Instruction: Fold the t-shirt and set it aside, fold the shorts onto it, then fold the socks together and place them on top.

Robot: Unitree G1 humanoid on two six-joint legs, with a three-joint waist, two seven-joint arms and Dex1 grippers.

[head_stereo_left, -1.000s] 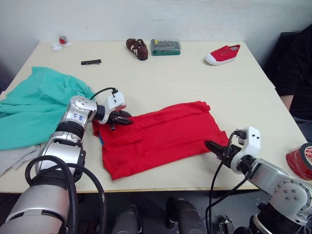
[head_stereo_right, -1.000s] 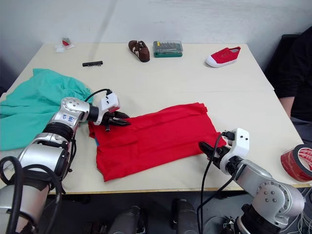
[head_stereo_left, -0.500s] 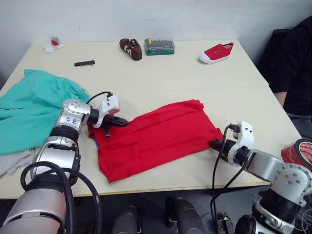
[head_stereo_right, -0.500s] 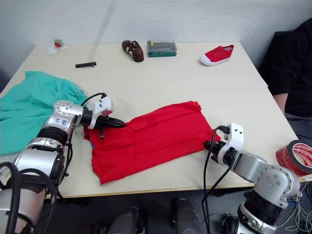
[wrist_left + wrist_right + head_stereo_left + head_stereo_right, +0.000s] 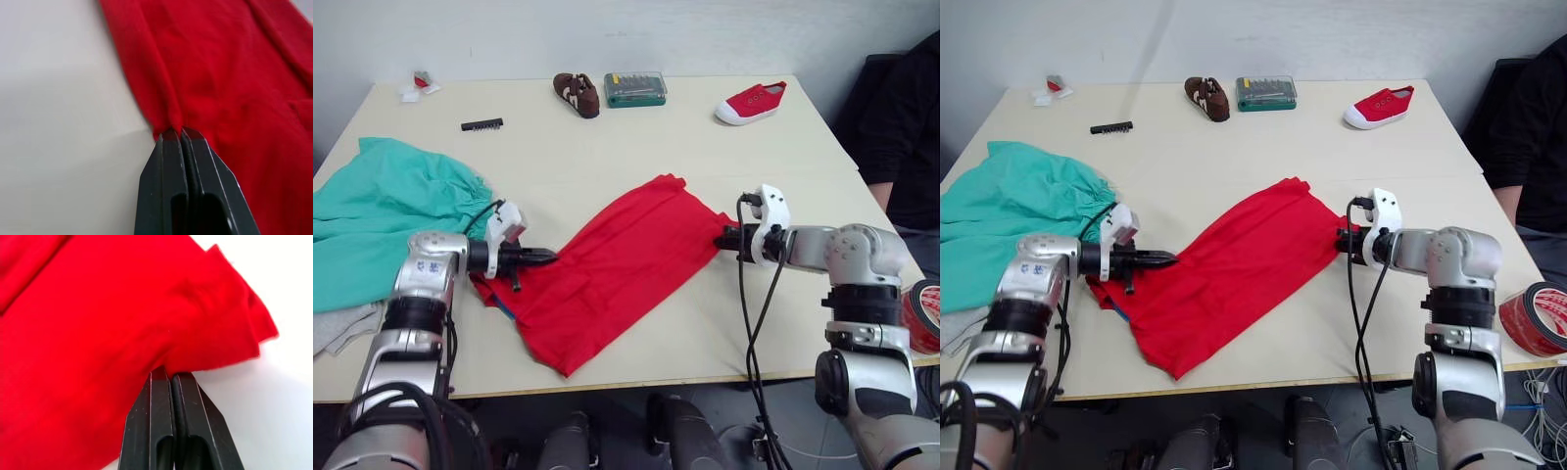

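- T-shirt [image 5: 612, 264]: bright red cloth, lying flat across the middle of the pale surface [image 5: 636, 137] on a diagonal, one end towards the near edge, the other towards the far right. A sliver of blue shows at its left edge.
- Left end effector [image 5: 540, 258]: fingers pressed together, pinching a fold at the left edge of the t-shirt; in the left wrist view the cloth bunches right at the fingertips [image 5: 172, 135].
- Right end effector [image 5: 1344, 242]: fingers likewise closed, gripping the right-hand edge of the t-shirt, where the cloth gathers into small folds.
- Shorts [image 5: 382, 220]: large teal-green heap at the left side of the surface, rumpled, just beside the left arm and apart from the t-shirt.
- Socks [image 5: 340, 323]: light grey knit, at the near left edge, partly tucked under the shorts.
- Red sneaker [image 5: 750, 102]: far right of the surface, well apart from the garments.
- Brown shoe [image 5: 576, 94]: at the far edge, just beside a green case of bits [image 5: 634, 88].
- Black bit strip [image 5: 481, 124]: far left area.
- Red tape roll [image 5: 1533, 320]: near right corner.
- Person in dark sleeve [image 5: 906, 127]: seated at the right side.
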